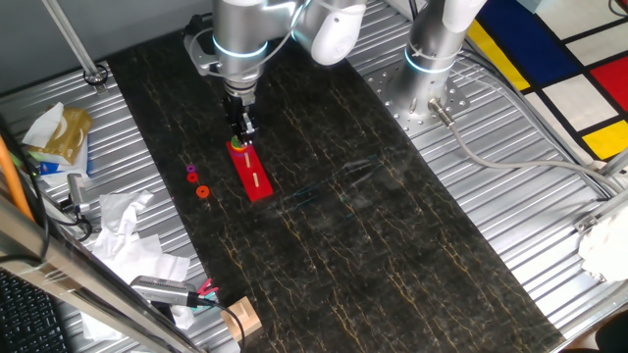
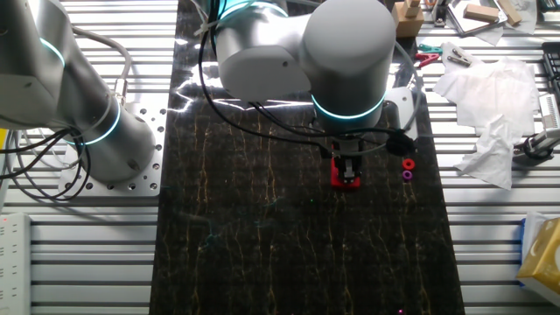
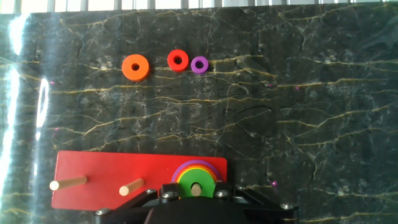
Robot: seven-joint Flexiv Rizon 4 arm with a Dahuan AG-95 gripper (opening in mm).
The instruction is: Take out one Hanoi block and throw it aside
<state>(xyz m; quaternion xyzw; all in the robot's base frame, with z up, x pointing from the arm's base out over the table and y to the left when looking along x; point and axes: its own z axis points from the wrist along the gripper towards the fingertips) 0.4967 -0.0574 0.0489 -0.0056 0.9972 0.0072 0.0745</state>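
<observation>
The Hanoi block (image 3: 185, 182), a small green ring, sits on top of a stack of purple, orange and yellow rings on the right peg of a red base (image 3: 112, 174). My gripper (image 3: 196, 190) is down over this peg, with one finger against each side of the green ring. It looks shut on the ring. The ring is still on the peg. In one fixed view my gripper (image 1: 240, 135) stands at the far end of the red base (image 1: 255, 181). In the other fixed view my gripper (image 2: 349, 168) hides most of the base (image 2: 346, 182).
Three loose rings lie on the dark mat beyond the base: orange (image 3: 135, 66), red (image 3: 178, 60) and purple (image 3: 199, 65). Two bare wooden pegs (image 3: 68, 182) stand on the base's left part. Crumpled paper and tools (image 1: 128, 240) lie off the mat.
</observation>
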